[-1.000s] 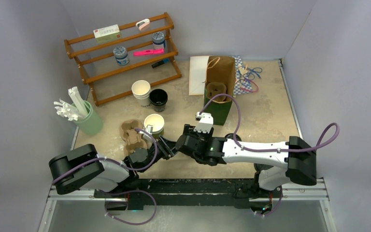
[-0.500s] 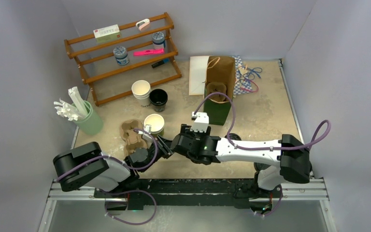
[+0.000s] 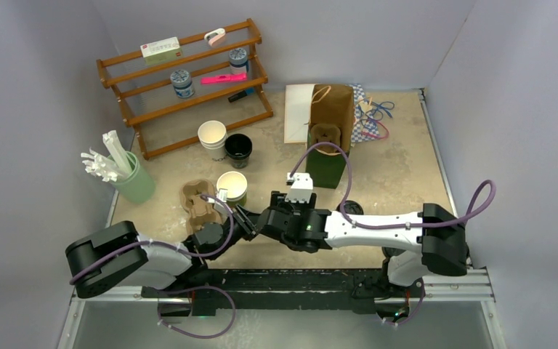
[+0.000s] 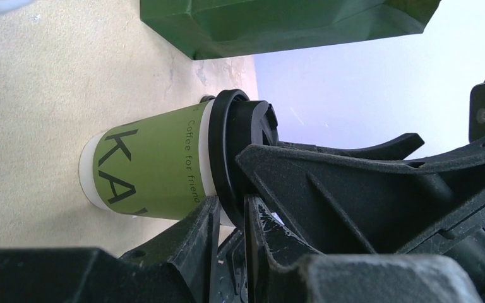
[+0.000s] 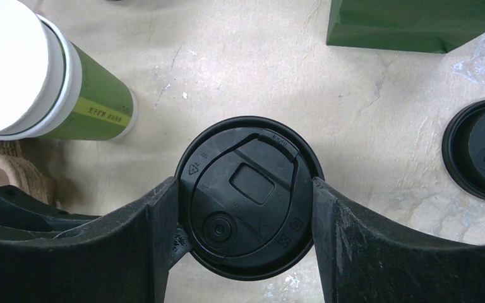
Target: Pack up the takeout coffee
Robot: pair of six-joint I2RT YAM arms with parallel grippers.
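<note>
The takeout coffee [image 4: 158, 164], an olive-green paper cup under a black sip lid [image 5: 249, 196], stands on the table. In the top view the two wrists hide it. My right gripper [image 5: 245, 189] comes down from above, one finger against each side of the lid. My left gripper [image 4: 230, 218] reaches in from the side. Its jaws stand narrow, pinching the lid's rim where it meets the cup. In the top view the left gripper [image 3: 245, 220] and right gripper [image 3: 269, 222] meet in front of the arm bases.
A lidless green cup [image 3: 232, 187] and a cardboard cup carrier [image 3: 197, 203] stand close on the left. A loose black lid [image 5: 480, 148] lies to the right. A green paper bag [image 3: 328, 163] stands open behind. Further back are white and black cups, a wooden rack [image 3: 189, 80] and a green holder [image 3: 132, 178].
The left gripper's jaws have narrowed onto the lid's rim. The right arm has slid a little to the left, still around the lid.
</note>
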